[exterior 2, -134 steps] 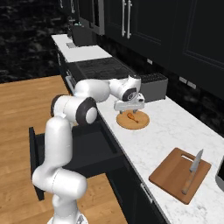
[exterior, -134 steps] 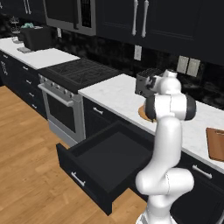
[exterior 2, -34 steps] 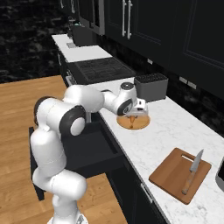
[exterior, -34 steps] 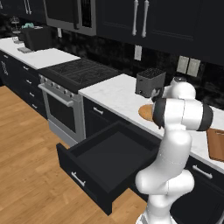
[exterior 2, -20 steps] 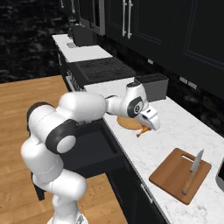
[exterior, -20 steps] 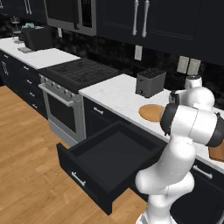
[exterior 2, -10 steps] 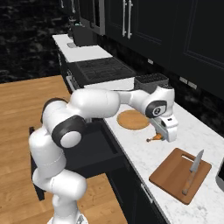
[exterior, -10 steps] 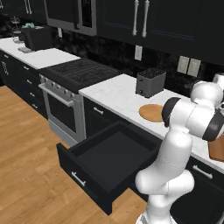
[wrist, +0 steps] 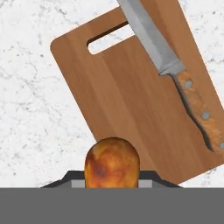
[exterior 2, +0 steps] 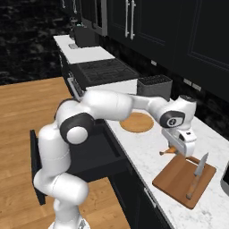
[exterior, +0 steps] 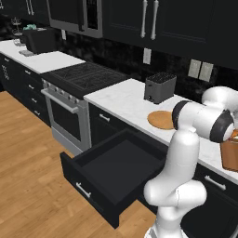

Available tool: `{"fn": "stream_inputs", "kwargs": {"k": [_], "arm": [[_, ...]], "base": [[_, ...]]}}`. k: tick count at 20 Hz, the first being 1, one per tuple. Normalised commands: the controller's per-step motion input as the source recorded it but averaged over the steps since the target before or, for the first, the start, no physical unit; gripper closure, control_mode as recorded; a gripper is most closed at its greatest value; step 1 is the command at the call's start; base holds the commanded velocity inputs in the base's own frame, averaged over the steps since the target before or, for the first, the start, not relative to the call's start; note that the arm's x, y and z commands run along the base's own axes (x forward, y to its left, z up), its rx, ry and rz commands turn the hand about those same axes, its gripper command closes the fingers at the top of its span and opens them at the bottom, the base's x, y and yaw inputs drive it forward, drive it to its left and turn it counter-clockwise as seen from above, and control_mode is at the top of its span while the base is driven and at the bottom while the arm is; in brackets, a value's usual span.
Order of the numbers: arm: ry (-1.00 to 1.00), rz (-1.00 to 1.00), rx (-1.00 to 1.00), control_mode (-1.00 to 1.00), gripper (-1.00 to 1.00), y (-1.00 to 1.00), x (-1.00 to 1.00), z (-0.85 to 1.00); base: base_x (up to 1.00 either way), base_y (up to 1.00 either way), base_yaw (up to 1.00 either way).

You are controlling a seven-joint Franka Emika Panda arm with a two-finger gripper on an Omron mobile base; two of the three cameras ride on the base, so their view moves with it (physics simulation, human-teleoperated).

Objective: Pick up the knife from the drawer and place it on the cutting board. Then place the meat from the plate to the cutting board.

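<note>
My fingers (exterior 2: 172,151) are clenched on the meat (wrist: 112,167), a rounded lump with a glossy, mottled orange-brown crust, which sits at 6 o'clock in my hand view and hides the tips. In the right base view I hang just above the left edge of the cutting board (exterior 2: 179,176), with the meat poking out as a small orange nub at my 9 o'clock side.

The cutting board is a flat rectangle of reddish-brown wood with fine straight grain and a rounded slot handle cut near one short end. The knife (wrist: 175,74) lies on it toward 2 o'clock in my hand view: a long grey steel blade, then a tan wooden handle with pale rivets, its blade crossing the slot. It touches the board and lies well apart from the meat.

The surface (exterior 2: 147,152) is white marble with faint grey veins. On it at my 10 o'clock in the right base view lies the plate (exterior 2: 137,122), a flat round tan disc, and beyond that a dark boxy toaster (exterior: 159,87). The drawer (exterior: 109,174) stands pulled out below, black-fronted with a slim silver bar, dark inside. Black cabinets, a steel stove (exterior: 76,97) and a warm plank floor (exterior: 32,181) make up the room.
</note>
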Motion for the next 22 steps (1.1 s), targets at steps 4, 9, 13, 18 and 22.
{"fn": "stream_inputs", "kwargs": {"k": [4,9,13,18,22], "arm": [[0.01,0.18,-0.02,-1.00,1.00,-0.03,-0.31,-0.23],[0.01,0.19,-0.01,-1.00,1.00,-0.04,-0.24,-0.31],[0.00,0.29,0.00,-1.00,1.00,-0.21,0.00,-0.33],[0.00,0.26,0.00,-1.00,1.00,-0.11,0.00,-0.41],[0.01,0.15,0.00,-1.00,1.00,0.00,-0.01,-0.32]], "base": [[0.00,0.00,0.00],[0.00,0.00,0.00],[0.00,0.00,0.00],[0.00,0.00,0.00],[0.00,0.00,0.00]]}}
